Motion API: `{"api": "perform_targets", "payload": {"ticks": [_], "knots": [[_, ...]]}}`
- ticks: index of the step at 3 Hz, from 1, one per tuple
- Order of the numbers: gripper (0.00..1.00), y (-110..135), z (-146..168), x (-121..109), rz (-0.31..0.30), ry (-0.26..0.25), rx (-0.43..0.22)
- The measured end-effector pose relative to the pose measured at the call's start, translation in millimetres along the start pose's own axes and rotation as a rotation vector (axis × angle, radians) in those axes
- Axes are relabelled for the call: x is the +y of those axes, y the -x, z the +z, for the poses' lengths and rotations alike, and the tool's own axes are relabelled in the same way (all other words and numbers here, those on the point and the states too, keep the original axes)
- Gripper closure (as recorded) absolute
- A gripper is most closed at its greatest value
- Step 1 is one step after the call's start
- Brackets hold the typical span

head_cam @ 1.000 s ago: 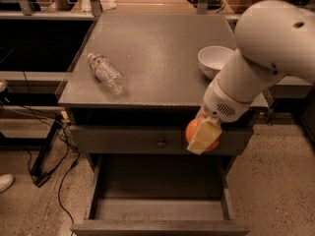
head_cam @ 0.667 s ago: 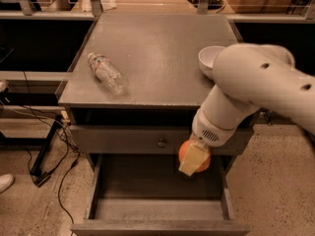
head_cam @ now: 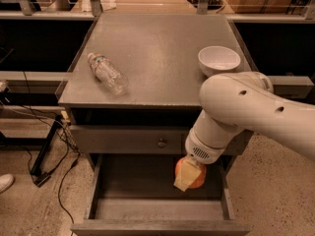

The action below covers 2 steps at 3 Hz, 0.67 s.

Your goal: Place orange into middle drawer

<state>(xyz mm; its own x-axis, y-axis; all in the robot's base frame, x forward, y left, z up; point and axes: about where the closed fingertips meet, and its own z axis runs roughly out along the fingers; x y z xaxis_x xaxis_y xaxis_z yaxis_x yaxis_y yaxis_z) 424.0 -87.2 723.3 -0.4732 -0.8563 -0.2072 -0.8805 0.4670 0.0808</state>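
Observation:
The orange point(head_cam: 195, 178) is held in my gripper point(head_cam: 188, 175), whose pale fingers are shut on it. It hangs over the right side of the pulled-out middle drawer point(head_cam: 147, 208), a wide grey tray below the closed drawer front with a round knob point(head_cam: 161, 143). Whether the orange touches the drawer floor I cannot tell. My white arm point(head_cam: 246, 117) comes in from the right and covers the cabinet's right front corner.
On the cabinet top point(head_cam: 157, 48) lie a clear plastic bottle point(head_cam: 107, 73) on its side at the left and a white bowl point(head_cam: 218, 60) at the right. Cables point(head_cam: 54, 151) trail on the floor at the left.
The gripper has carried the orange down and leftward, from in front of the closed upper drawer front into the open drawer space.

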Motion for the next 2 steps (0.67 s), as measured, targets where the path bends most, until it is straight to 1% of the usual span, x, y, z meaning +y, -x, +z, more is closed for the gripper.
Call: {"api": "perform_targets", "payload": {"ticks": [1, 2], "knots": [[1.00, -1.8, 29.7, 12.8, 0.078, 0.023, -0.011], [1.00, 1.5, 71.5, 14.4, 0.173, 0.003, -0.011]]}}
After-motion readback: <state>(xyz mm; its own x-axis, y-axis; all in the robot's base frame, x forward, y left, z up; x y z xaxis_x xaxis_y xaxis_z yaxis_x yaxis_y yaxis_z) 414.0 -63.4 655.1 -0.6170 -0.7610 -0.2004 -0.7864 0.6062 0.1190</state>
